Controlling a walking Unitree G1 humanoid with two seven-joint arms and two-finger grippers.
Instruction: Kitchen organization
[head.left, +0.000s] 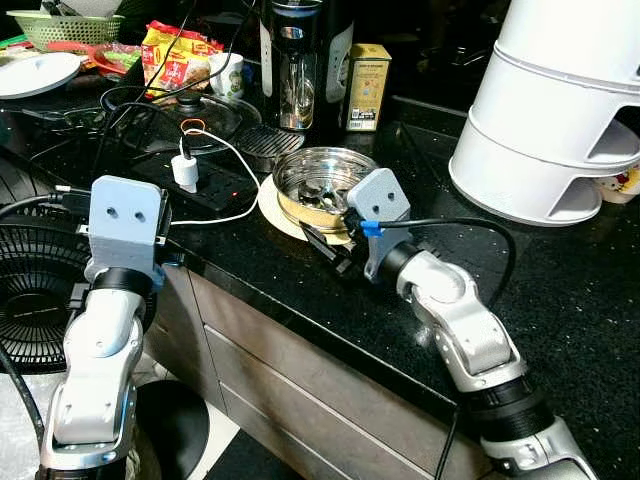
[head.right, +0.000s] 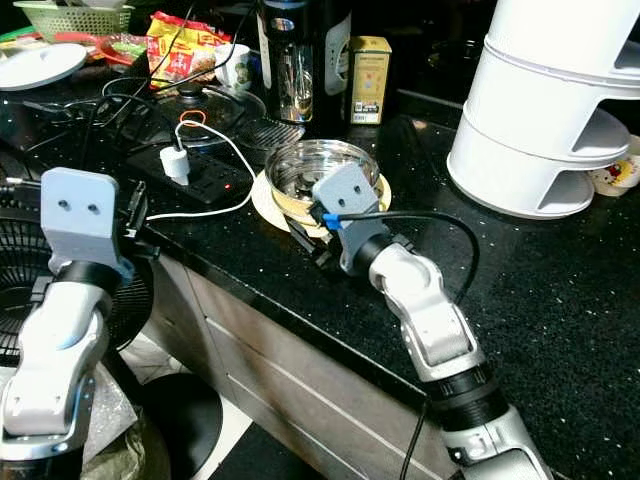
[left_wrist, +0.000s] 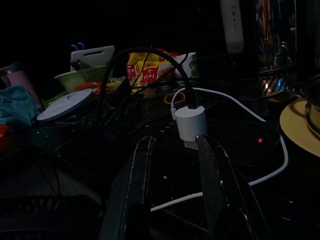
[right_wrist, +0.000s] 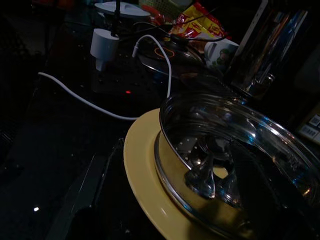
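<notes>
We see our right gripper, jaws apart, at the near edge of the yellow plate under the steel bowl, while our left gripper, jaws apart, hovers near the white charger.

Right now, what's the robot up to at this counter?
The robot stands at a cluttered black counter. Its right gripper is at the near edge of a yellow plate that carries a steel bowl, with nothing visibly grasped. The left gripper is open, pointing toward a white charger plugged into a black power strip and not touching it. A white tiered rack stands further right.
</notes>
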